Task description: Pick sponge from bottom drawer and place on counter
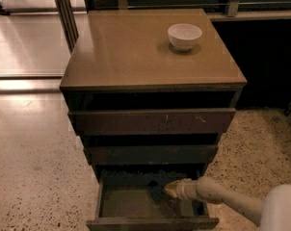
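The sponge [154, 190] is seen as a small dark patch on the floor of the bottom drawer [120, 205], which is pulled open at the lower centre of the frame. The gripper [170, 190] is held inside the same drawer, entering from the lower right, with its pale tip aimed toward the left of the frame. The sponge lies just to the left of that tip, at about the same height in the frame, so the two are very near. Whether they are touching cannot be told, because the sponge merges with the drawer's shadow. The gripper is closed, but whether it holds anything cannot be told either. The sponge appears roughly squarish, so no clear long axis can be made out.

The coming move is judged to be a short advance leftward and slightly down onto the sponge. The worktop [131, 47] lies well above, in the upper half of the frame, with a white bowl [184, 35] at its upper right.
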You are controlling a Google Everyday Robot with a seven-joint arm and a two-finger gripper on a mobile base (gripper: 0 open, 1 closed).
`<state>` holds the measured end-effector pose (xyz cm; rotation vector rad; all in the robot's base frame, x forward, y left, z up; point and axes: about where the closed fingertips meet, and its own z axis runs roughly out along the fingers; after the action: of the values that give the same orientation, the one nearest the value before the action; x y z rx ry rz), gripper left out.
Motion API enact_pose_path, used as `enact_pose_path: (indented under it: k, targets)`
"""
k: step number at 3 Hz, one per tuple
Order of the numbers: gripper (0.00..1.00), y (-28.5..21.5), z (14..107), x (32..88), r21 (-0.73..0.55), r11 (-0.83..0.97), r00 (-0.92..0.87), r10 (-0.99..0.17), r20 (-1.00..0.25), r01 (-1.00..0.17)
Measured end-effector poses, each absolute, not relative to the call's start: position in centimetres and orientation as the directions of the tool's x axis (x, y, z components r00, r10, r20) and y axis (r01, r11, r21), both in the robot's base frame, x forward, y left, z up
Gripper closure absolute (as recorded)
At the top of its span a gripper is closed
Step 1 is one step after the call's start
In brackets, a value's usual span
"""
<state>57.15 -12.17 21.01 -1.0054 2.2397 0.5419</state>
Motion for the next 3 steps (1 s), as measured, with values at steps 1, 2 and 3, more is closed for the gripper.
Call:
enact_pose_path:
  k: [1,2,3]
  targets:
    - [1.00,-12.3,20.7,56.9,0.110,0.620,-0.519,-0.532,-0.669,-0.777]
    - [0.83,-11.9,19.4,56.4,0.098,0.598,-0.507,-0.569,-0.647,-0.795]
    - [0.59,-10.7,17.6,56.1,0.091,0.554,-0.481,-0.615,-0.625,-0.827]
